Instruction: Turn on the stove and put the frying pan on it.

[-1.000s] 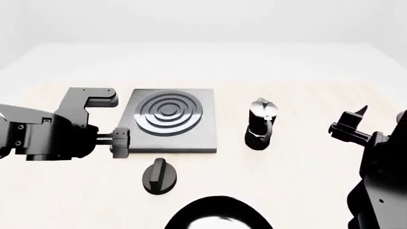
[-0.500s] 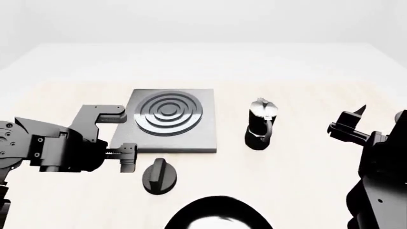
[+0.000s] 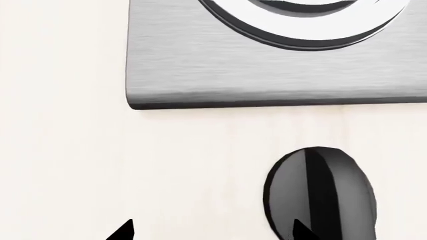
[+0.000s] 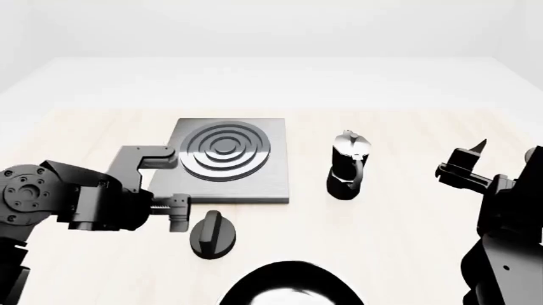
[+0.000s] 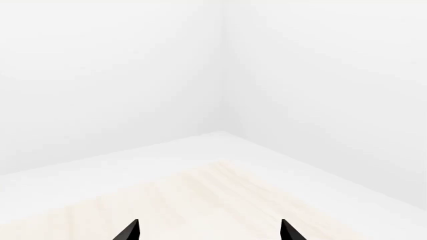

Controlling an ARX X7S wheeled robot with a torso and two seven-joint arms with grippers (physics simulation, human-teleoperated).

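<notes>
The stove (image 4: 254,187) is a dark-grey square slab with a ringed burner (image 4: 225,151) at the table's middle left. Its black round knob (image 4: 212,235) lies apart, just in front of the slab. My left gripper (image 4: 177,185) is open, low over the table just left of the knob and the slab's front corner. In the left wrist view the knob (image 3: 320,192) sits beside one fingertip of the left gripper (image 3: 213,232), with the stove (image 3: 233,75) edge beyond. The frying pan (image 4: 293,286) shows only its glossy rim at the bottom edge. My right gripper (image 4: 507,151) hangs open at the far right.
A black-and-silver moka pot (image 4: 348,166) stands to the right of the stove. The right wrist view shows the right gripper (image 5: 209,231) open over bare pale table (image 5: 200,200) near a white wall corner.
My left arm has moved nearer and to the right, from beside the stove's left edge down to the knob's left side. The right arm has not moved.
</notes>
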